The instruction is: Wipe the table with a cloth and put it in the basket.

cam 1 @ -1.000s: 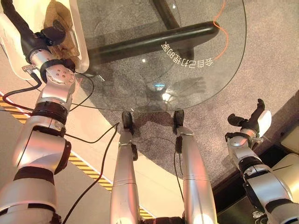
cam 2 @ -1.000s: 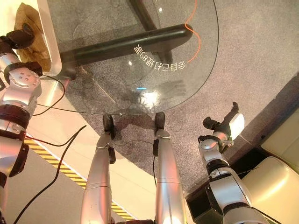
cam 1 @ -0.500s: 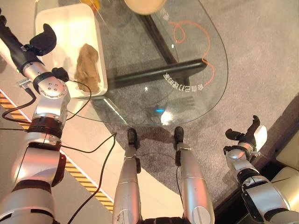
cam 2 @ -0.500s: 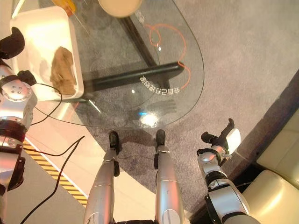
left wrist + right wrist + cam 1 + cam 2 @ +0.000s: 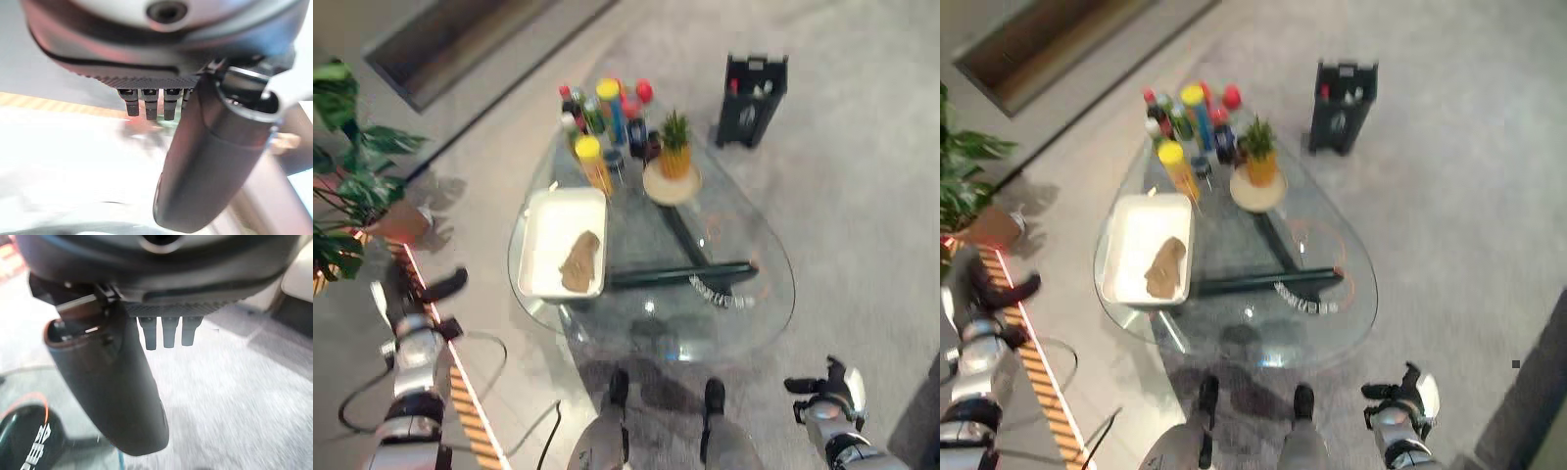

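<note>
A brown cloth (image 5: pixel 579 261) lies crumpled inside the white basket (image 5: pixel 533 233), which stands on the left part of the glass table (image 5: pixel 749 299). My left hand (image 5: pixel 438 287) hangs open beside the table's left edge, over the floor, well apart from the basket. In the left wrist view its thumb (image 5: pixel 210 161) is straight and holds nothing. My right hand (image 5: pixel 829 385) is low at the table's near right, also over the carpet. In the right wrist view its thumb (image 5: pixel 115 387) and fingers (image 5: pixel 168 333) are straight, with nothing in them.
Several coloured bottles (image 5: pixel 599 110) and a pineapple (image 5: pixel 674 155) on a wooden disc crowd the table's far end. A black crate (image 5: pixel 753 96) stands on the carpet beyond. A leafy houseplant (image 5: pixel 347 171) and a yellow-black floor strip (image 5: pixel 468 397) lie at the left.
The camera has lifted, so the whole table shows from farther off. My left hand has drawn back from the basket to the table's left side. The cloth stays in the basket.
</note>
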